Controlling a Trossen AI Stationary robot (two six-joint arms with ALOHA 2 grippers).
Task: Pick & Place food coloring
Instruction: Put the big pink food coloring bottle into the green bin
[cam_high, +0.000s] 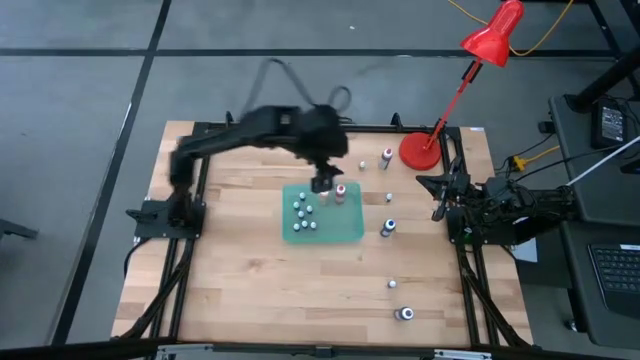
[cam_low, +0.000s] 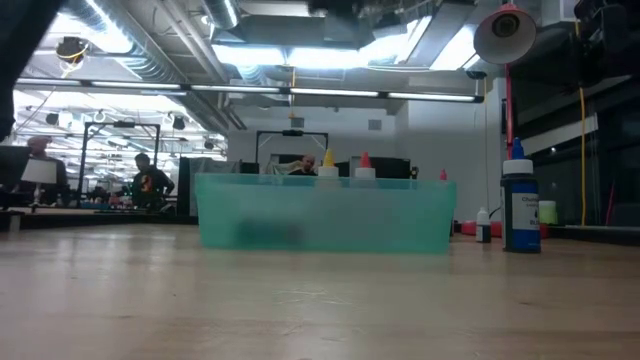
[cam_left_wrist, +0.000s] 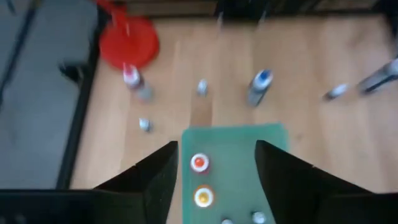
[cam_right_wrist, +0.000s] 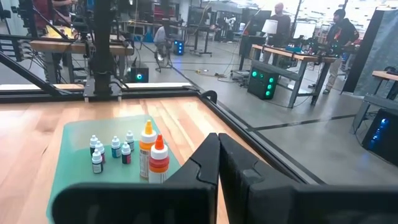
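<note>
While its fingers stand apart and hold nothing, the left pincer (cam_left_wrist: 211, 180) hovers over the green mat (cam_high: 322, 212), above an orange-capped bottle (cam_left_wrist: 199, 163) and a yellow-capped bottle (cam_left_wrist: 203, 197) standing there. The release looks already done. More food coloring bottles (cam_high: 388, 228) remain scattered on the desk (cam_high: 250, 270); returning the left arm to rest seems next. The right pincer (cam_right_wrist: 217, 163) rests closed at the desk's right edge.
</note>
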